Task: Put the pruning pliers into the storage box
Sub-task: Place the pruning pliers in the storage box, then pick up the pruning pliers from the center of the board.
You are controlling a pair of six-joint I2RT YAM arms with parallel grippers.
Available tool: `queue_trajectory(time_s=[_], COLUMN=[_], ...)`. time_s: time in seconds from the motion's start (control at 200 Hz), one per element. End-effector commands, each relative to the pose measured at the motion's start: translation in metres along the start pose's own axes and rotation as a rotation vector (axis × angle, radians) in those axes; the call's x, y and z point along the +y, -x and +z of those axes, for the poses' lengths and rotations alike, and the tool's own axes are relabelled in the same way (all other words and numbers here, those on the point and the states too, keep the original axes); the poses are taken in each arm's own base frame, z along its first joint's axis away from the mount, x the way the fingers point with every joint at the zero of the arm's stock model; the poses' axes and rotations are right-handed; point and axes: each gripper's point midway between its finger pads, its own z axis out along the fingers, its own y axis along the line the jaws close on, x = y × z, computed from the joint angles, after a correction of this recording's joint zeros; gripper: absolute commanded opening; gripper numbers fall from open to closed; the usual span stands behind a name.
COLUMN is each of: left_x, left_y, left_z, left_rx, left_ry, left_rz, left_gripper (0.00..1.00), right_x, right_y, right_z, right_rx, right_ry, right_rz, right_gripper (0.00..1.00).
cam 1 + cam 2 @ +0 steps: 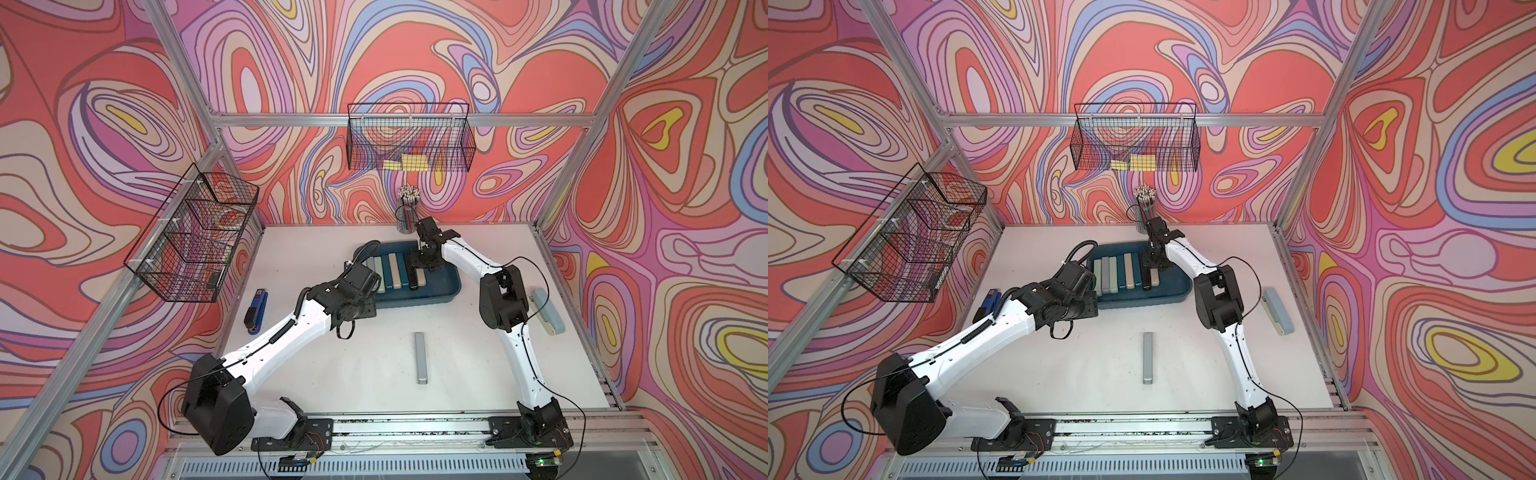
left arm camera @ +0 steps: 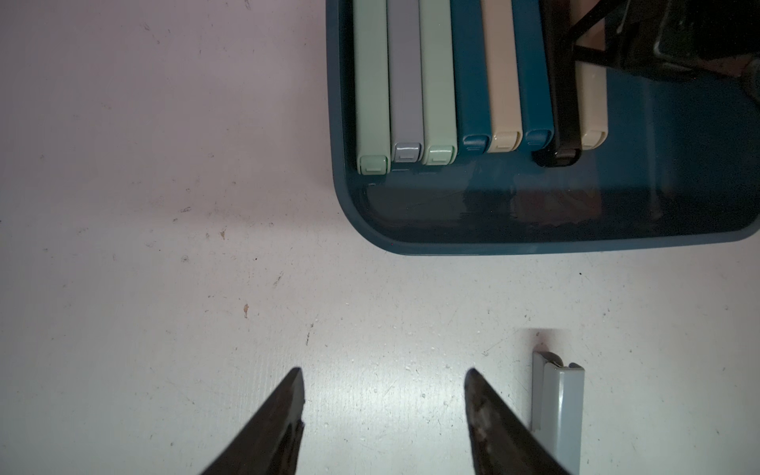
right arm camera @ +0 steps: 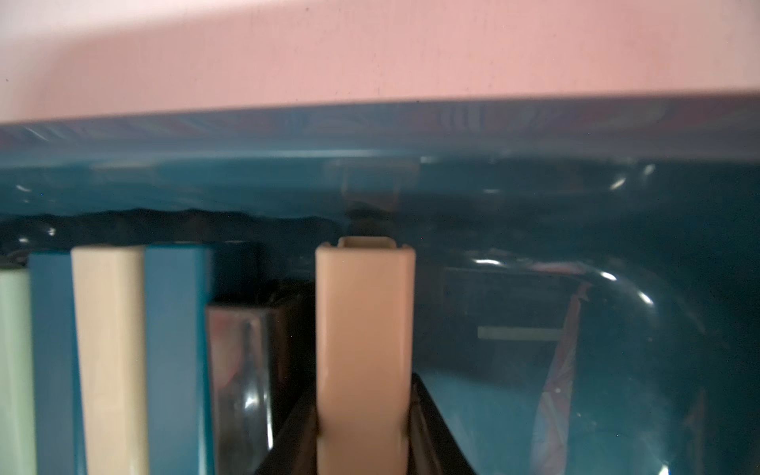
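Step in hand: setting down the eighth case. The right pincer is down inside the storage box, jaws narrow against both long sides of the beige pruning pliers. That case appears to rest on the box floor, just beside the black case. The row of other cases lies beyond that, on the pincer's left-arm side. The left pincer hovers over the tabletop, jaws half apart and empty. The grey pruning pliers lies just beside one of its fingers, outside the box. Judgement: next, open and lift straight up so the beige case is not dragged. After that, the grey one is the last to fetch.
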Motion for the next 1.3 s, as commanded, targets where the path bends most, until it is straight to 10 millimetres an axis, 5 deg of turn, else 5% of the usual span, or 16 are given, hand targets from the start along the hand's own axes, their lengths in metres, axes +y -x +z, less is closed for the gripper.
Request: queue_trajectory(time_s=[0.0,0.185,0.396,0.721,0.946,1.192,1.292], left_x=[0.009,0.013,0.010,0.008,0.001,0.008,0.013], left_y=[-0.007,-0.011,-0.008,-0.001,0.007,0.013,0.017], left_z=[-0.002,-0.003,-0.002,0.003,0.008,0.012,0.007], left_rx=[0.011,0.017,0.014,0.000,-0.018,-0.056,-0.090], left_ry=[0.011,0.019,0.014,0.032,0.026,0.072,0.084], left_rz=[-0.027,-0.026,-0.023,0.011,0.027,0.019,0.000], left_gripper=[0.63,0.63,0.63,0.63,0.63,0.63,0.63], right_x=[0.003,0.007,-0.001,-0.004,0.016,0.061,0.067], right_y=[-0.009,0.003,0.008,0.010,-0.062,-0.186,-0.213], right_z=[0.002,-0.027,-0.053,-0.131,-0.165,-0.159,-0.158], right_rx=[0.031,0.002,-0.043,-0.129,-0.093,0.099,0.138], right_ry=[0.002,0.000,-0.047,-0.063,-0.080,-0.030,-0.032], right_rz=[-0.015,-0.004,-0.006,0.009,-0.001,0.039,0.073], right_gripper=[0.41,0.52,0.53,0.52,0.52,0.57,0.58])
